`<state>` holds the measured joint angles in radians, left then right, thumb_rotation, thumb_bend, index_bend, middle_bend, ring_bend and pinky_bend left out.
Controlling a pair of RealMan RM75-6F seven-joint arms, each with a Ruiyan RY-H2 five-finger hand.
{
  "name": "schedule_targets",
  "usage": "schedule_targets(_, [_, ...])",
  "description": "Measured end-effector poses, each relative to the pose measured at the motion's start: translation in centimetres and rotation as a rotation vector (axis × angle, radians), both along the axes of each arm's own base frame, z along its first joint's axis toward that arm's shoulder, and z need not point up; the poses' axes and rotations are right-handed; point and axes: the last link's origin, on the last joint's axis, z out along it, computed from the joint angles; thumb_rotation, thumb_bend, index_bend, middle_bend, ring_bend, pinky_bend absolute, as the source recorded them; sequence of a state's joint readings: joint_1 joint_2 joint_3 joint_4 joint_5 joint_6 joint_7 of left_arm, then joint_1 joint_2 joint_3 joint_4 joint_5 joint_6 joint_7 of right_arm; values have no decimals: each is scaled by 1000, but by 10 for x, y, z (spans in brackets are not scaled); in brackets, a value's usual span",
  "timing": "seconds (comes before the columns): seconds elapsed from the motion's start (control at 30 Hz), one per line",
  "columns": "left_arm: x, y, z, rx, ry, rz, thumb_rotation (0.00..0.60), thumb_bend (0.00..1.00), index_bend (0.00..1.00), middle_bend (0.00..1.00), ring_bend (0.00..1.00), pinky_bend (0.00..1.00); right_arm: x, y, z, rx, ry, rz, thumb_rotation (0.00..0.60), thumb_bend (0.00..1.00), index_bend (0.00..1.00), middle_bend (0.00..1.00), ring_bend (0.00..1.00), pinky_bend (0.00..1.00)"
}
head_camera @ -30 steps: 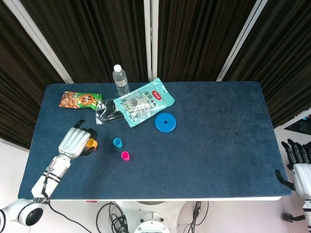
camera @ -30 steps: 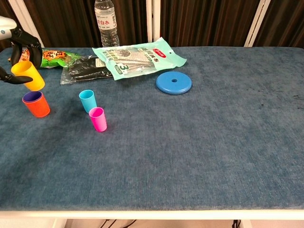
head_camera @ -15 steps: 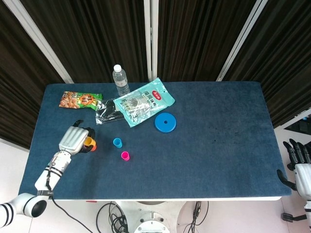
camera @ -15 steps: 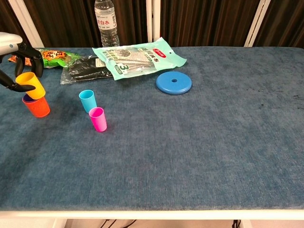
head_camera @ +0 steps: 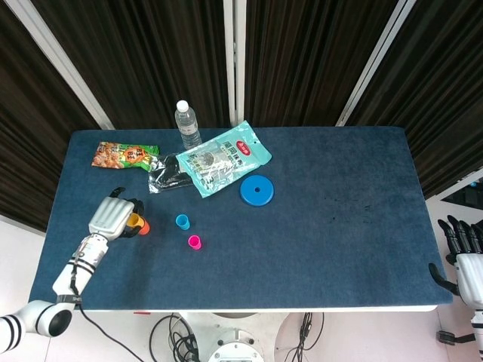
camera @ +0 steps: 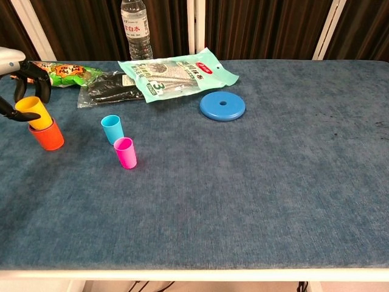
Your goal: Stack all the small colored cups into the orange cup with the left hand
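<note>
The orange cup (camera: 48, 135) stands near the table's left edge, seen small in the head view as the orange cup (head_camera: 144, 225). A yellow cup (camera: 32, 112) sits in its mouth, leaning a little left. My left hand (head_camera: 112, 217) still holds the yellow cup between thumb and fingers (camera: 33, 76). A blue cup (camera: 112, 129) and a pink cup (camera: 126, 152) stand upright to the right of it, apart from each other. My right hand (head_camera: 462, 247) hangs off the table's right edge, fingers apart, holding nothing.
Along the back stand a water bottle (camera: 135, 27), a teal packet (camera: 176, 73), a black packet (camera: 109, 88) and a green-orange snack bag (camera: 67, 72). A blue disc (camera: 222, 106) lies right of the packets.
My left hand lowered the yellow cup from above the orange cup down into it. The purple rim seen inside the orange cup is now covered.
</note>
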<state>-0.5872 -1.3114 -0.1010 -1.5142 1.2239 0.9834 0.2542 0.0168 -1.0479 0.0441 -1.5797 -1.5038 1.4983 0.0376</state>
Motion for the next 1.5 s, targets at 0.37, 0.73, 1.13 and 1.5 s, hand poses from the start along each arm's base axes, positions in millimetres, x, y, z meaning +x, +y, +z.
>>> schedule_targets(0.37, [2,-2,1,20,3,-35,600,262,216,248,241,92,1,0,-1,0,2,1,600,285,0,0,0,0])
schedule_targets(0.73, [33,-4,-5,-9,-60,-116,600,250,216,259,241,118,1,0,-1,0,-1,2,600,284,0,0,0,0])
schedule_targets(1.13, [72,18,-50,-130,2,-164,600,248,217,262,242,119,-1,2,5,-13,-9,-1,600,284,0,0,0,0])
schedule_targets(1.5, [68,26,-73,-155,44,-163,600,248,354,375,404,166,-8,2,5,-7,-18,-17,600,285,0,0,0,0])
